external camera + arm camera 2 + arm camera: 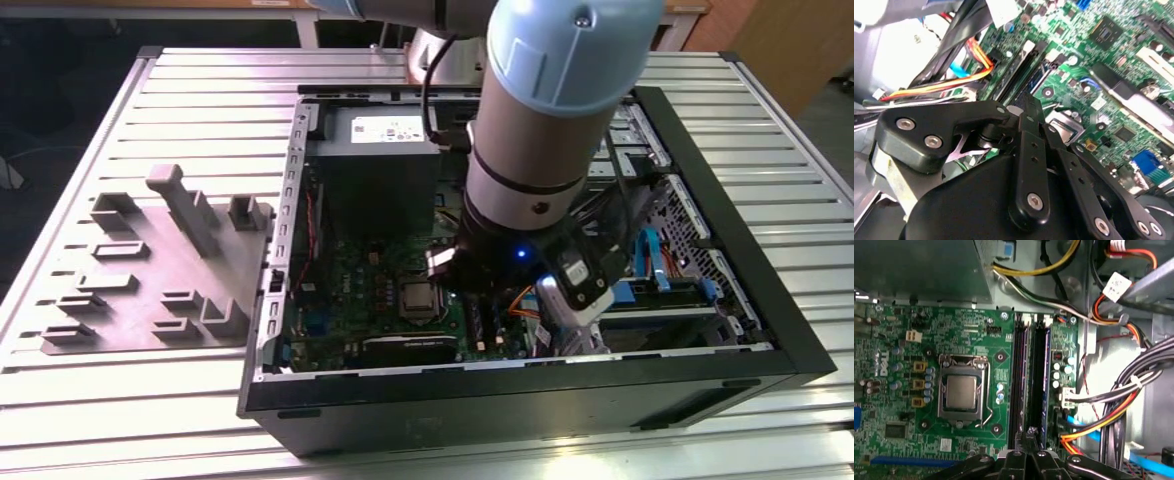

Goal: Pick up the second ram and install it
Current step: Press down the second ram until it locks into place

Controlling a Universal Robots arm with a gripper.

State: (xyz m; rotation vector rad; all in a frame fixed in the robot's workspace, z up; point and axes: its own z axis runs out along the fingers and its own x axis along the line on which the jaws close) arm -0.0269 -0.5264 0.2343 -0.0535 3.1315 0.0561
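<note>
I am down inside the open computer case (287,300), my arm (547,130) reaching over the motherboard (904,340). My pincer (1030,435) is clenched, its fingertips (1029,107) drawn together above one end of the memory sockets. I see nothing held between them, and I cannot tell whether they touch the stick below. The second ram (1040,380) seems to stand edge-on in the socket nearer the cable bundle (1119,390), a dark strip with a bluish edge running the socket's length. Whether it is fully seated is too hard to judge. To do this well, I judge the force should go straight down along the stick's top edge, square to the board, with both ends sinking evenly so the end clips can close. I must also stay off the small capacitors (1061,371) just beside the socket and the wires past them. I count two memory sockets side by side, the neighbouring socket (1019,375) apparently filled too, one processor socket (961,390), one power supply (380,140), and one grey fixture plate (147,270) on the table.
</note>
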